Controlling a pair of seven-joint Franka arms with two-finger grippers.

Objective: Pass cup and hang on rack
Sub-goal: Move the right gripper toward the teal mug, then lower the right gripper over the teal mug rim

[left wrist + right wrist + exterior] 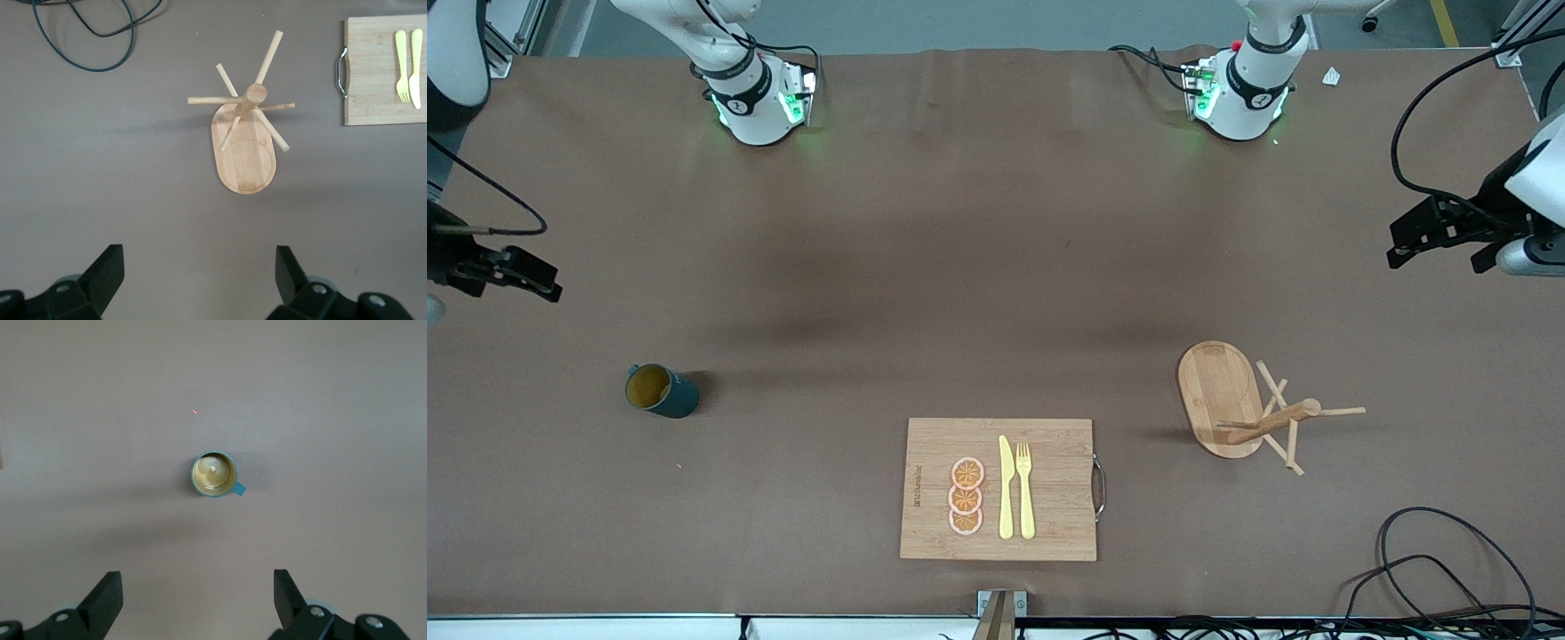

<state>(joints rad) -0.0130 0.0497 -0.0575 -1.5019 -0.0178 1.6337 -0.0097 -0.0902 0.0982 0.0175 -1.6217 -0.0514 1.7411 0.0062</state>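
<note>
We note a wooden cutting board (1049, 471) with a metal handle (1100, 487) on the brown worktop (960, 267), close to the front camera. On it lie three orange slices (966, 496), a yellow knife (1006, 487) and a yellow fork (1024, 489) side by side. Black cables (1432, 569) lie coiled at the left arm's end.

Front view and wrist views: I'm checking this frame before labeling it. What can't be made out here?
- Cup handle: partly hidden by the cup's own body in the front view; the right wrist view shows it more clearly.
- Engraved text on the cutting board: too small to read in the front view.
- Cutting board in the left wrist view: cut off by the picture's edge.
- Left gripper and right gripper: arms cut off by the front view's edges.
</note>
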